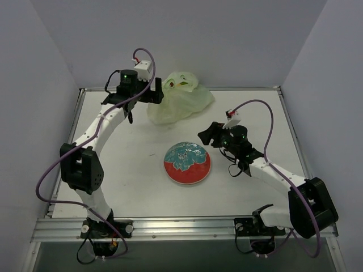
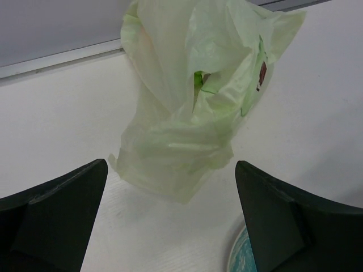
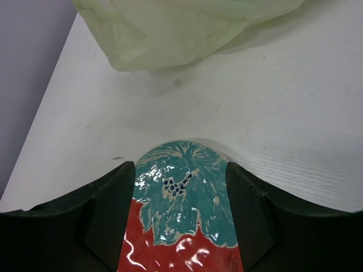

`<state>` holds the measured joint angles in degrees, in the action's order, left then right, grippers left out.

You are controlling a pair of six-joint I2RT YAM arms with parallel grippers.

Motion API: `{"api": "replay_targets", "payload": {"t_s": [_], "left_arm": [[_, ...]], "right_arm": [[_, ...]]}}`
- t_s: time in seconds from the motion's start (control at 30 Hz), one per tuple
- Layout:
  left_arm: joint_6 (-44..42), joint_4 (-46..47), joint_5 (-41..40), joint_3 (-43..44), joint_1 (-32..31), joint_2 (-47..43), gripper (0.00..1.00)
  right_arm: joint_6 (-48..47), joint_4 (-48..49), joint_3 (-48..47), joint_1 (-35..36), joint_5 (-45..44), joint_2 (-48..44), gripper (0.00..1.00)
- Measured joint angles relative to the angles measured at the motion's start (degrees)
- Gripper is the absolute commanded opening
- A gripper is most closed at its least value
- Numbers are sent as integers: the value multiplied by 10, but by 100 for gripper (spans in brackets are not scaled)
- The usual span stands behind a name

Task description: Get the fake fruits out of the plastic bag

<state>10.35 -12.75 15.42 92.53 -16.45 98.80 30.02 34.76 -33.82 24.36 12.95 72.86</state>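
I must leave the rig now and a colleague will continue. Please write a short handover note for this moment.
Left gripper: wide open, empty, facing the bag.
Right gripper: open, empty, by the plate, pointing over it.
Bag: crumpled at the far middle of the table.
Fruits: none on the table or plate. A bright green bit shows inside the bag, probably one of them.
Done: nothing yet.
Left: take all fruits out of the bag.
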Motion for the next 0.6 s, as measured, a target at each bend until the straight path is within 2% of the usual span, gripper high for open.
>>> {"api": "replay_targets", "payload": {"t_s": [0.07,0.1,0.13,0.17,0.2,0.27,0.3,0.37,0.43,0.5,0.6], "left_arm": [[-6,2,0,19,0,28,98],[-9,1,0,27,0,40,95],[-10,1,0,37,0,52,85],[-10,2,0,45,0,62,66],[-10,2,2,50,0,71,33],[-12,3,5,56,0,83,9],[-11,5,7,56,0,85,3],[-9,11,10,54,0,85,2],[-2,36,12,40,0,75,2],[15,65,12,-1,0,50,2],[49,111,12,-79,0,3,3]], "right_arm": [[-3,3,-2,10,1,4,61],[-6,6,-3,13,2,7,61],[-8,9,-5,16,4,11,61],[-10,11,-7,19,5,17,61],[-12,12,-10,22,6,22,61],[-16,15,-13,27,9,34,60],[-18,15,-15,28,10,40,63],[-18,15,-19,31,13,51,66],[-18,14,-28,35,15,65,74],[-17,14,-45,38,16,81,82],[-21,12,-82,44,17,110,87]]}}
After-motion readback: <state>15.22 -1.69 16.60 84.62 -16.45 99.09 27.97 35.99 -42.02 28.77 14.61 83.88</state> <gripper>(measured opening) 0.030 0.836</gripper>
